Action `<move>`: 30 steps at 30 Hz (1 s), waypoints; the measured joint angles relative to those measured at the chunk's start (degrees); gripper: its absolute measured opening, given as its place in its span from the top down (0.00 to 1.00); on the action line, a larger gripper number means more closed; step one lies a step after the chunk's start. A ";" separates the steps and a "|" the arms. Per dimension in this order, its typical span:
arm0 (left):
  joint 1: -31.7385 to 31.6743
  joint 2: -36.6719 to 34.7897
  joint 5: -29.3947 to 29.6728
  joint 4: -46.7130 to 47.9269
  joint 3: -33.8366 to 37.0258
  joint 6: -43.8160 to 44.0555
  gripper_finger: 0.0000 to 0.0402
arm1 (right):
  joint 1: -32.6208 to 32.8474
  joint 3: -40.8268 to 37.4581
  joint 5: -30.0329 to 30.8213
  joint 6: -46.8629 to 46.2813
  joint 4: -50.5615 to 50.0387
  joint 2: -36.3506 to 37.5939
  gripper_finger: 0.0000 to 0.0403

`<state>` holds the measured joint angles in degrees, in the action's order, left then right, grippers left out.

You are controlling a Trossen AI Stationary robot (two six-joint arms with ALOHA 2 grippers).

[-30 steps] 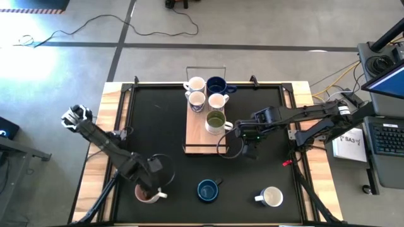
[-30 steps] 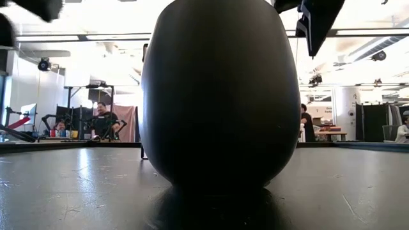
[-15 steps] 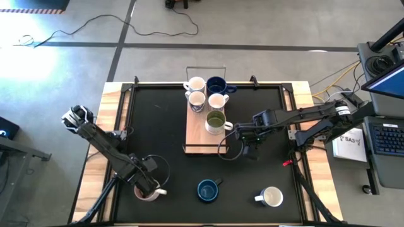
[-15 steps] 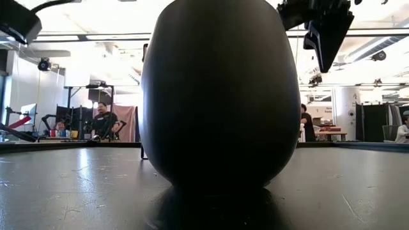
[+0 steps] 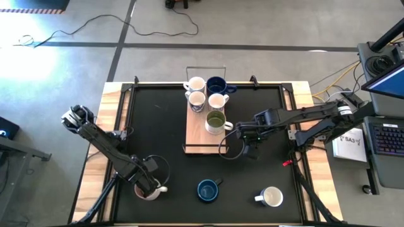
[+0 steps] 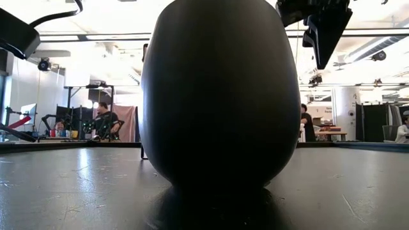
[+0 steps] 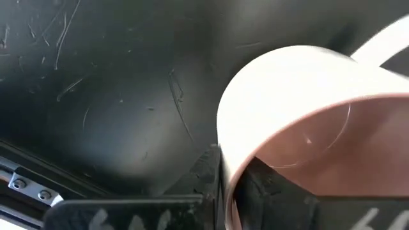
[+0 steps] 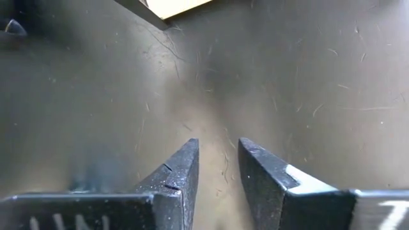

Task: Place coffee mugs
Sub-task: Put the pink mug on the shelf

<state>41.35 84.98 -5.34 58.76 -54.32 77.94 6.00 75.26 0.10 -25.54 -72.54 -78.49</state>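
A white mug with a pink inside (image 5: 146, 192) stands near the table's near left corner. My left gripper (image 5: 149, 181) is over it and shut on its rim (image 7: 225, 167). My right gripper (image 5: 247, 144) hangs open by a narrow gap and empty above the black mat, just right of the wooden tray (image 5: 194, 137). The tray holds three white mugs (image 5: 197, 99), a dark blue mug (image 5: 216, 85) and an olive green mug (image 5: 216, 121). Another dark blue mug (image 5: 207, 190) and a white mug (image 5: 272, 197) stand on the mat near the near edge. My left gripper has the pink-inside mug's wall at the rim (image 7: 225, 167), one finger (image 7: 203, 174) outside and one finger (image 7: 263, 186) inside. The fingers come from above, slanting down. The mug stays upright; I cannot tell whether it is off the mat.
The near dark blue mug (image 6: 220, 96) fills the middle of the low view. The tray has a wire handle (image 5: 206, 69) at its far end. Bare black mat (image 5: 158, 126) lies left of the tray and between the tray and the near mugs.
My left gripper has moved toward the table's near edge and down onto the pink-inside mug. The mug has stayed about where it was.
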 joint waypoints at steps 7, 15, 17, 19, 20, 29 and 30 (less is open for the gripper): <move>-1.61 -0.50 0.24 0.64 0.13 0.21 0.98 | 0.00 0.00 0.02 0.35 0.00 0.07 0.78; -4.53 -1.46 6.59 0.58 0.15 -19.84 0.98 | -0.02 0.00 0.00 2.32 -0.02 0.07 0.79; -6.44 -1.46 7.51 0.59 0.23 -26.72 0.98 | -0.02 0.00 0.01 2.58 -0.02 0.07 0.79; -9.05 -1.46 7.94 0.59 0.37 -34.72 0.98 | -0.02 0.02 0.02 2.60 -0.02 0.07 0.79; -10.45 -1.46 8.19 0.61 0.47 -38.85 0.98 | -0.02 0.02 0.02 2.60 -0.02 0.07 0.79; -25.23 -1.59 18.08 0.90 0.56 -72.43 0.98 | -0.02 0.05 0.02 2.60 -0.07 0.07 0.79; -26.83 -1.59 18.12 0.89 0.56 -75.69 0.98 | -0.02 0.07 0.00 2.62 -0.08 0.07 0.79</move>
<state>14.52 83.40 12.78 59.65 -53.76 2.25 5.98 75.33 0.10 -22.92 -72.62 -78.41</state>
